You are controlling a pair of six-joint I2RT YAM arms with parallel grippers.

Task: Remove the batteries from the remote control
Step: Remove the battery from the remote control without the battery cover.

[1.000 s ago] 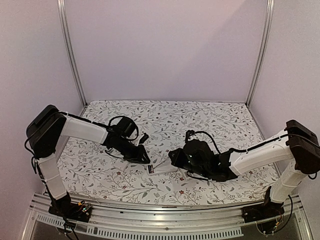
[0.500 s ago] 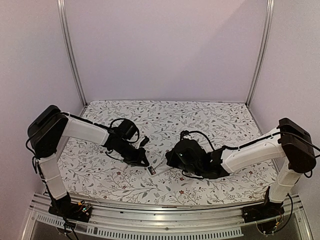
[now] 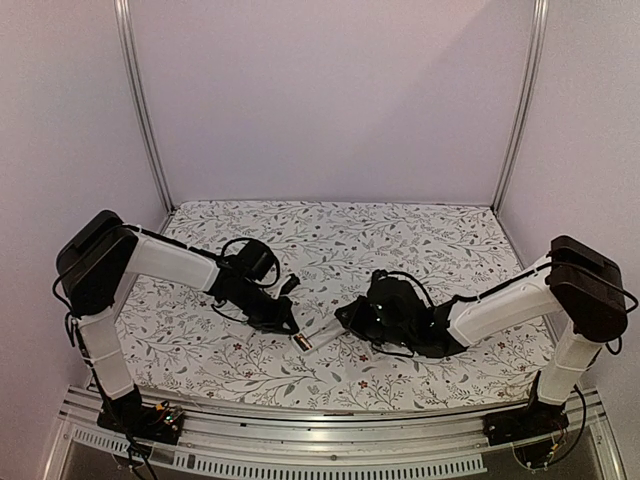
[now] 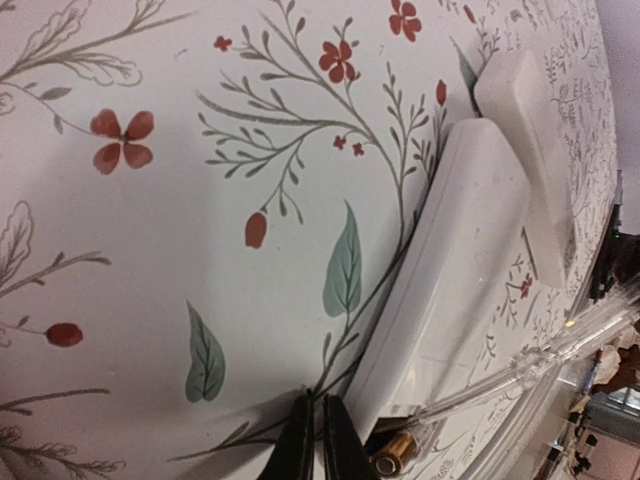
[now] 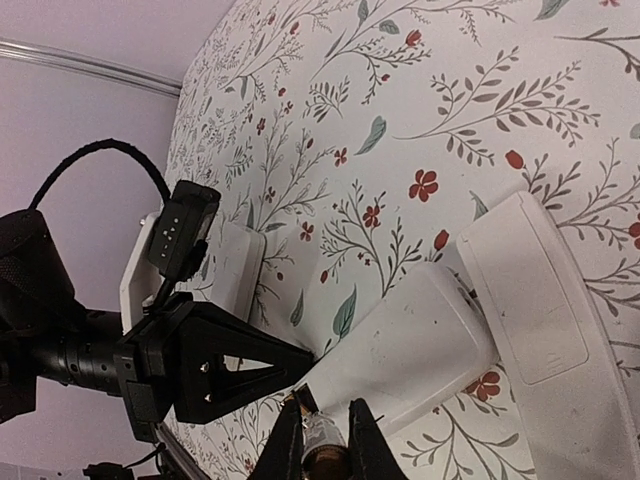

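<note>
The remote control (image 4: 450,270) lies on the floral table (image 3: 420,235), toward its 6 o'clock edge in the overhead view. The right gripper (image 5: 325,442) reaches in from 3 o'clock and holds a battery above the remote's far end; at the open end another battery (image 4: 393,452) shows its brassy tip in the compartment. The left gripper (image 4: 316,445) comes from 10 o'clock, fingers pressed together on nothing, tips just beside that same end. A flat white piece (image 4: 525,150) rests against the remote's far end, at 1 o'clock in the left wrist view.
</note>
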